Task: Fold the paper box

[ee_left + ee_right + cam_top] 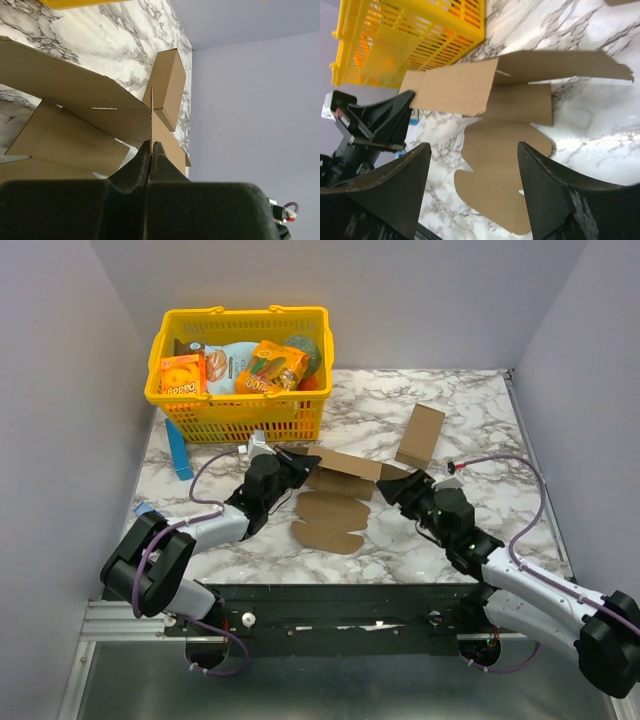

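The paper box is a flat brown die-cut sheet (pixel 335 508) with several flaps, lying mid-table. One panel at its far edge is raised. My left gripper (pixel 305 462) is shut on the left edge of that raised panel; in the left wrist view the jaws (pixel 151 146) pinch the thin cardboard edge, and the sheet (pixel 75 95) spreads to the left. My right gripper (pixel 390 486) is open and empty at the sheet's right side. In the right wrist view its fingers (pixel 472 148) straddle the sheet (pixel 515 115) from above without touching it.
A longer brown carton (pixel 420 435) lies behind the sheet on the right and also shows in the left wrist view (pixel 167 85). A yellow basket (pixel 200 405) of snack packs stands at the back left. A blue strip (pixel 178 450) leans by the basket.
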